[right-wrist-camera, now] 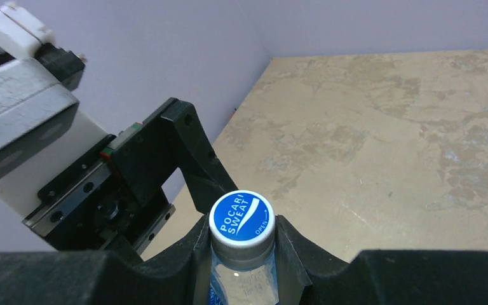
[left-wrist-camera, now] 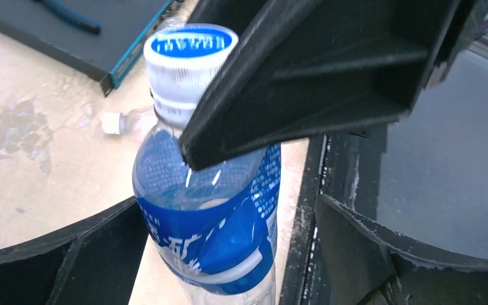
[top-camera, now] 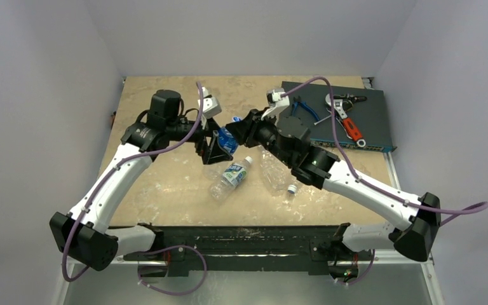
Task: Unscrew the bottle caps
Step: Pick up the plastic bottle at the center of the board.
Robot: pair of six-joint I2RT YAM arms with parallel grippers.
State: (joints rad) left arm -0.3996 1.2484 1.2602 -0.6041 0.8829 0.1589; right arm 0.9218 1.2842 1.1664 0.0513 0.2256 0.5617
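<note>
- Top external gives you the whole layout. The left tool (top-camera: 218, 146) & right tool (top-camera: 237, 122) meet over the middle of the bench (top-camera: 165, 197). The held bottle (top-camera: 227, 141) is between them, tilted & clear of the surface.
- Only this view shows you the rest. A labelled bottle (top-camera: 233, 173) lies on its side nearer the arm bases, capped. A crinkled bottle (top-camera: 271, 170) lies just right of it, partly under the right arm. At back right is a dark tray (top-camera: 375, 114) w/ pliers (top-camera: 305, 109) & a red-handled wrench (top-camera: 349, 127).
- It won't give you the grip itself, which is too small & lost among black tool parts.
- Right wrist puts the blue cap (right-wrist-camera: 242, 219) at bottom centre for you. The top reads "POCARI SWEAT" & "OPEN".
- Right tool is narrow, w/ its fingers (right-wrist-camera: 330, 273) snug against both sides of the cap. The bottle body is nearly all hidden below them.
- Left wrist shows you what the right wrist hides: the blue label, the clear shoulder & the cap's white ribbed skirt. One right-tool finger crosses in front of the neck & covers part of the skirt.
- Left tool is open around the held bottle's body. You see its fingers (left-wrist-camera: 57, 267) at the lower corners, w/ the left one beside the label.
- You can't tell from any view whether the cap is tight or loose on the thread.
</note>
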